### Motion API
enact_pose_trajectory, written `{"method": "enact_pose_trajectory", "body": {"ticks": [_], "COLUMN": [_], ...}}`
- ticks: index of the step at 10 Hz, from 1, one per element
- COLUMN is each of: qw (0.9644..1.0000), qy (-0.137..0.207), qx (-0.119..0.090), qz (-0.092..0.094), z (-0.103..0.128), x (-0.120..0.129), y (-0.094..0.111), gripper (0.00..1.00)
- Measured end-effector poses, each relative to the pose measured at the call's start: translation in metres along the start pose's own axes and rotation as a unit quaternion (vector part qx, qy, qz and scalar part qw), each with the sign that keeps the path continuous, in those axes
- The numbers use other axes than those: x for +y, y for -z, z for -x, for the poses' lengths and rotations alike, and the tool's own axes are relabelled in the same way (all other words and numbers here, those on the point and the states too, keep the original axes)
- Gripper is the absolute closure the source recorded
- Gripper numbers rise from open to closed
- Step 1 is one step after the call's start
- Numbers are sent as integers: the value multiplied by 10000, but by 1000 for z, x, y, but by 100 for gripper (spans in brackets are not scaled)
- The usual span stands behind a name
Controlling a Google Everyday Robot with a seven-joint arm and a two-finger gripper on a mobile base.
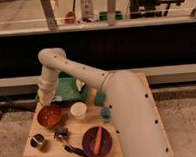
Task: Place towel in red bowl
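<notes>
The red bowl (pixel 48 116) sits on the left of the wooden table (pixel 31 152), reddish-orange and glossy inside. A green towel (pixel 68 90) lies bunched on the table's far part, just behind the bowl. My white arm reaches from the lower right over the table and bends down at the far left. The gripper (pixel 46 96) hangs at the towel's left edge, just above and behind the red bowl.
A white cup (pixel 78 110) stands right of the red bowl. A dark purple bowl (pixel 97 141) holds an orange carrot. A small metal cup (pixel 38 141) and a dark utensil (pixel 62 133) lie at the front left. A teal item (pixel 100 99) and a blue item (pixel 105 114) sit by my arm.
</notes>
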Motion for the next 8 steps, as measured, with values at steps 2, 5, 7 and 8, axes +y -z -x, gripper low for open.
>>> {"method": "enact_pose_trajectory", "body": {"ticks": [2, 5, 7, 8], "qw": [10000, 10000, 10000, 10000], "qy": [-6, -17, -24, -30], "qx": [-7, -9, -16, -17], "qz": [5, 7, 10, 13], "z": [0, 0, 0, 0], "x": [0, 0, 0, 1], "y": [0, 0, 0, 0], "gripper": [99, 99, 99, 99]}}
